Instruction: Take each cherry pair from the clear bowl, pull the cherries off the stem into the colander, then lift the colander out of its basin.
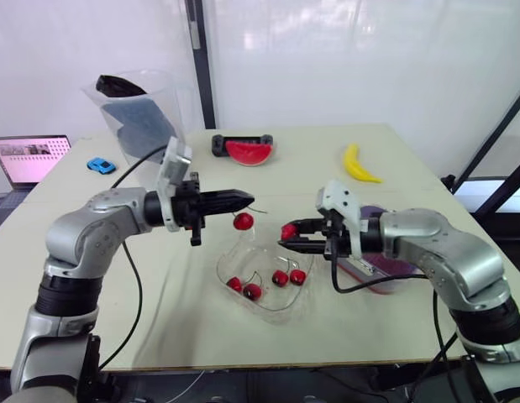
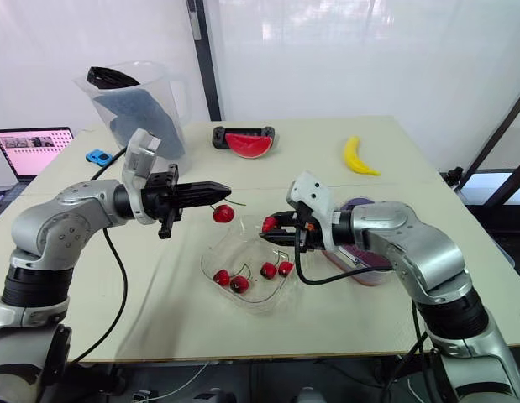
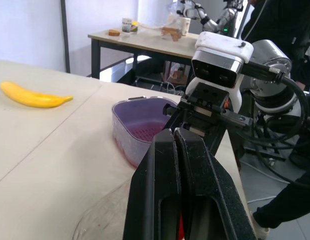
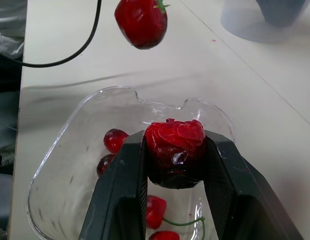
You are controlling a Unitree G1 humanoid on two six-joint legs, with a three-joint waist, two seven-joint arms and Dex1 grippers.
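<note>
My left gripper [image 1: 247, 200] is shut on a thin green stem, and one red cherry [image 1: 243, 221] hangs from it above the far rim of the clear bowl [image 1: 272, 307]. To its right, my right gripper [image 1: 286, 238] is shut on a second cherry [image 4: 174, 150], held over the bowl's right side. The two cherries hang apart. Several cherries with stems [image 1: 279, 277] lie in the bowl. The purple colander [image 3: 139, 117] sits in its basin behind my right forearm, partly hidden in the eye views.
A watermelon slice [image 1: 249, 151] and a banana [image 1: 359, 164] lie toward the table's far side. A clear pitcher [image 1: 138, 113], a blue toy car [image 1: 100, 165] and a laptop [image 1: 28, 159] stand at the far left. Bare table lies in front of the bowl.
</note>
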